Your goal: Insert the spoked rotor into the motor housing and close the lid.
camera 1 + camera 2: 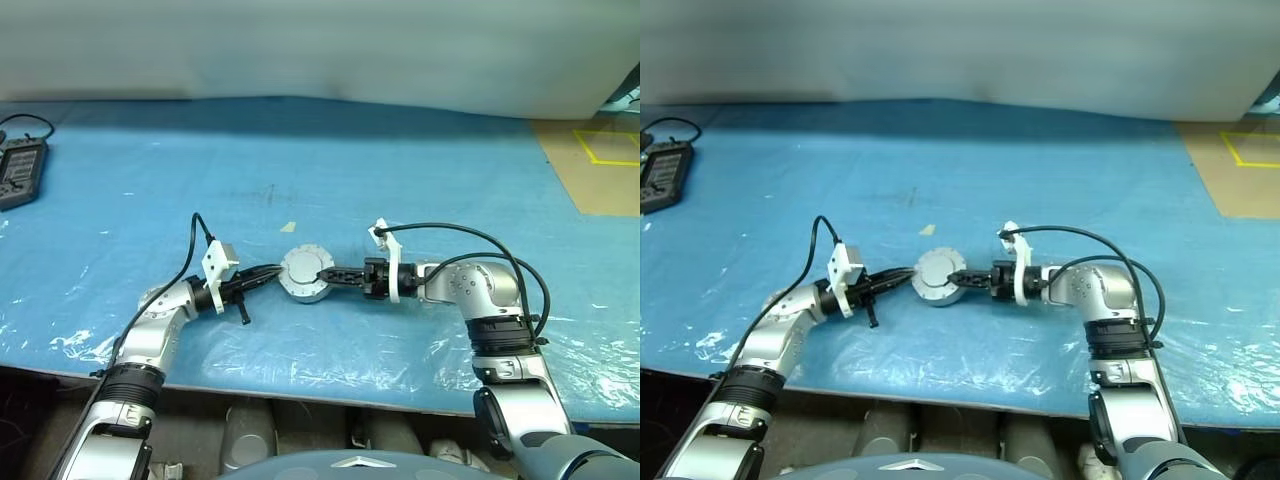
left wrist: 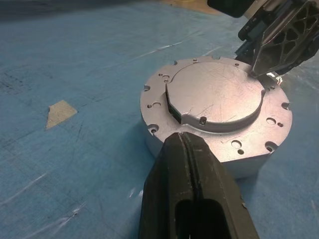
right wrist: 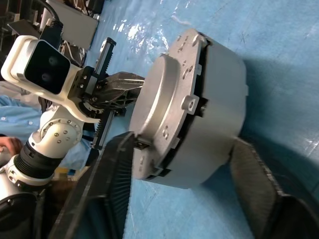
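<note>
The motor housing, a short silver cylinder, stands mid-table on the blue sheet. The lid, a silver plate with a raised round cap, lies on top of it; a dark gap shows under the lid's rim in the right wrist view. The spoked rotor is hidden. My left gripper is shut, its tips against the housing's left side. From the right, my right gripper straddles the housing. One finger touches the lid's face. The other finger stands just off the base.
A small beige scrap lies on the sheet just behind the housing. A black device with a cable sits at the far left. A tan board with yellow tape is at the far right. A person's sleeve shows beyond the left arm.
</note>
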`<action>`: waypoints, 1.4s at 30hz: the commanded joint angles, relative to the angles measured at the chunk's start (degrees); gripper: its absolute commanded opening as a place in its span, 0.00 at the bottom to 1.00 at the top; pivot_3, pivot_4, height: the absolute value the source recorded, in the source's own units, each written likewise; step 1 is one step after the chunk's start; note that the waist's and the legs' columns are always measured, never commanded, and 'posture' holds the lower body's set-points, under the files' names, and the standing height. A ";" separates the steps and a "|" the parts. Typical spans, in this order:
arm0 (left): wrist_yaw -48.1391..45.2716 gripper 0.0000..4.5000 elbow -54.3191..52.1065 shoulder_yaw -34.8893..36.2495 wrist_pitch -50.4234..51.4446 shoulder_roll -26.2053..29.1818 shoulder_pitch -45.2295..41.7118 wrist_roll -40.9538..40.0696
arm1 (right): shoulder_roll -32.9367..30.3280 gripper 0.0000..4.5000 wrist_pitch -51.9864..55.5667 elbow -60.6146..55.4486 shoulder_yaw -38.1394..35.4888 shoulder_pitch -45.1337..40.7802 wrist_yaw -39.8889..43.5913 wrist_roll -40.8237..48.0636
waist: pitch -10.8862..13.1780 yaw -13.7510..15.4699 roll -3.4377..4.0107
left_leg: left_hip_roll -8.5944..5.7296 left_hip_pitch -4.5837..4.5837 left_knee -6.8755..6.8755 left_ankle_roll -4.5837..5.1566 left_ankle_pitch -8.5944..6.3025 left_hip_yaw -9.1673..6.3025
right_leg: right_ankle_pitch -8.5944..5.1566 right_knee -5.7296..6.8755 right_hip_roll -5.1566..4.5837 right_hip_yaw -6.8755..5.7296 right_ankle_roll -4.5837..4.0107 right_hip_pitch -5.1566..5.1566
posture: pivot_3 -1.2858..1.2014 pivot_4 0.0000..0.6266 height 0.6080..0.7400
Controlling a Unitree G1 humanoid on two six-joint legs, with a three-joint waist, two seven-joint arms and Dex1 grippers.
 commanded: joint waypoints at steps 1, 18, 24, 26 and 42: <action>-0.13 0.00 0.05 -0.54 -0.08 0.31 0.40 0.90 | 0.67 0.39 0.22 -0.64 -1.77 -1.09 -0.64 2.04 | 0.00 0.01 0.00 | 0.01 0.01 0.00 0.00 0.00 0.00 | 0.00 0.01 0.00 0.00 0.00 0.00 | 0.52 0.24 1.00; 4.98 0.00 -2.24 5.09 6.08 -1.30 0.11 -5.69 | 3.54 0.28 -0.37 5.59 -10.25 -4.68 -5.44 5.51 | 0.00 0.00 0.01 | -0.20 0.00 0.05 -0.01 0.01 0.00 | 0.01 0.11 -0.01 0.00 0.01 -0.01 | 0.52 0.24 1.00; 10.09 0.00 -7.23 9.19 21.47 -3.06 -1.13 -14.22 | 5.88 0.28 -1.48 11.85 -20.01 -10.26 -10.23 8.73 | 0.01 0.00 0.02 | -0.22 -0.32 0.12 -0.01 0.02 0.00 | 0.01 0.12 0.01 -0.01 0.00 -0.29 | 0.52 0.24 1.00; 10.74 0.00 -8.62 10.17 24.01 -3.89 -0.99 -16.44 | 6.50 0.28 -1.85 13.17 -22.68 -11.73 -11.98 9.69 | 0.01 0.00 0.02 | -0.24 -0.54 0.12 -0.01 0.02 -0.01 | 0.03 0.16 0.01 -0.02 0.01 -0.52 | 0.52 0.24 1.00; 24.00 0.75 -18.01 18.55 40.03 -18.58 -2.69 -40.18 | 11.78 0.28 -2.62 8.44 -30.51 -16.00 -19.28 21.72 | 0.04 0.02 -0.01 | -0.20 -1.07 0.60 0.00 0.03 -0.04 | 0.04 0.73 0.01 -0.04 0.01 -1.07 | 0.52 0.24 1.00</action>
